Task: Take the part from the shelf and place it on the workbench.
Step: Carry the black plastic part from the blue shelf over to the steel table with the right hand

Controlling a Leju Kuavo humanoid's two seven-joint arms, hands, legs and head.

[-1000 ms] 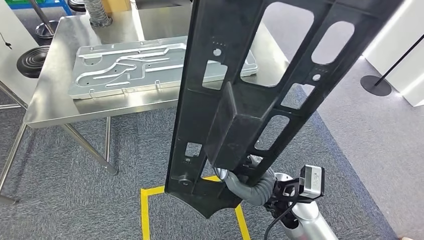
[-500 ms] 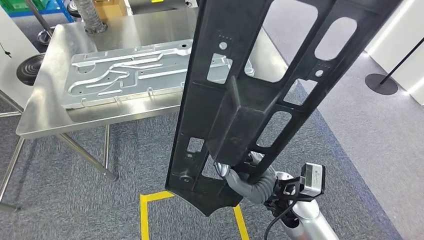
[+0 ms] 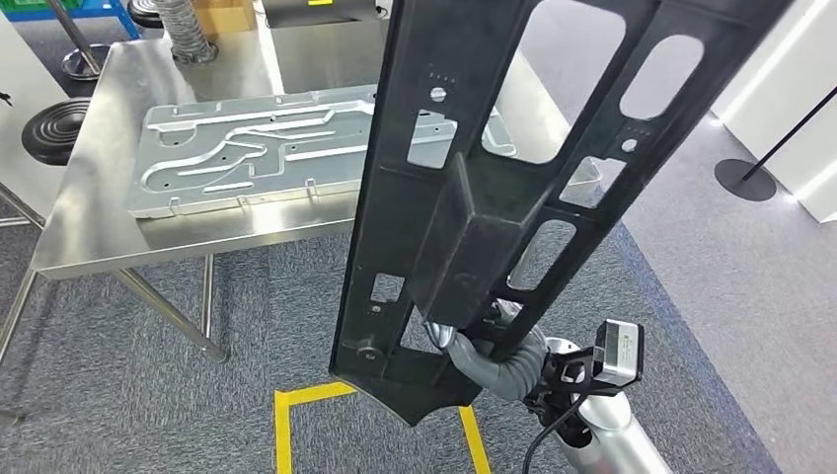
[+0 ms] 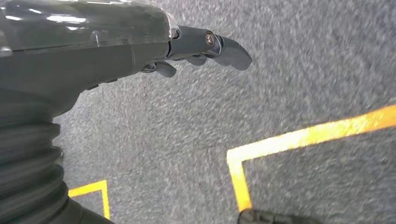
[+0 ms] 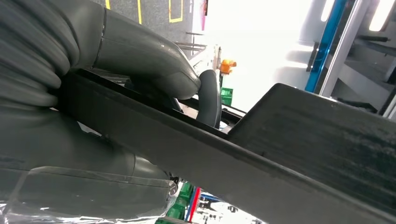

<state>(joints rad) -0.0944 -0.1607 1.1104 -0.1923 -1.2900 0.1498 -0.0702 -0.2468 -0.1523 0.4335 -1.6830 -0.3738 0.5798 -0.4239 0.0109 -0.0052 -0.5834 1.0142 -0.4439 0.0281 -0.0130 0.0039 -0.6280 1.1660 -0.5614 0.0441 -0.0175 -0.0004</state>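
While right hand (image 3: 484,351) grips its lower end, black part (image 3: 464,197) stands upright, seemingly tilting toward workbench (image 3: 99,212); left hand (image 4: 140,51) empty, fingers apart

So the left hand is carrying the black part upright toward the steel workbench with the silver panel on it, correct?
Not quite: the right hand grips the black part, as the head view shows. In the left wrist view, the left hand hangs over the carpet holding nothing. The rest stands: the part is held upright, and the steel workbench ahead carries the silver panel.
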